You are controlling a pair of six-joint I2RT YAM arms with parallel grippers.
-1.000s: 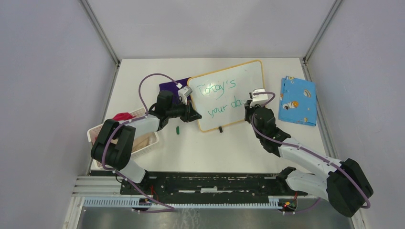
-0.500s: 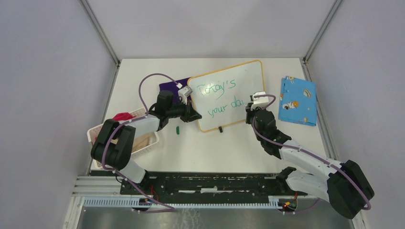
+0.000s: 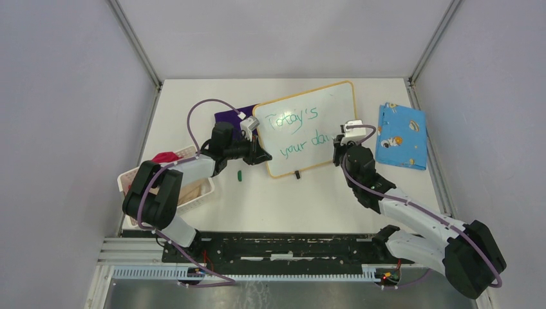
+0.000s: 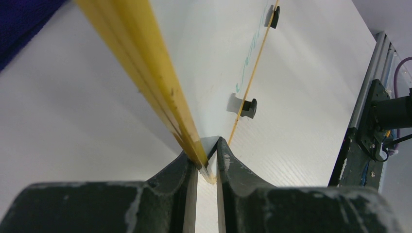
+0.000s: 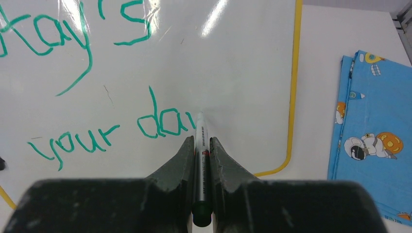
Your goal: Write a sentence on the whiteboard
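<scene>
We see the sentence [image 3: 301, 144] on the whiteboard [image 3: 331, 103] ending at "your da", left fingers [image 4: 175, 184] pinching its frame edge, right fingers [image 5: 180, 165] clamped on a marker [image 5: 200, 141] tipped just right of the "a"; we judge a "y" comes next.

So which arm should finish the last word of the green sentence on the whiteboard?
Right. The right gripper holds the grey green-ended marker, tip beside "da" on the orange-framed whiteboard; the left gripper clamps its edge.
</scene>
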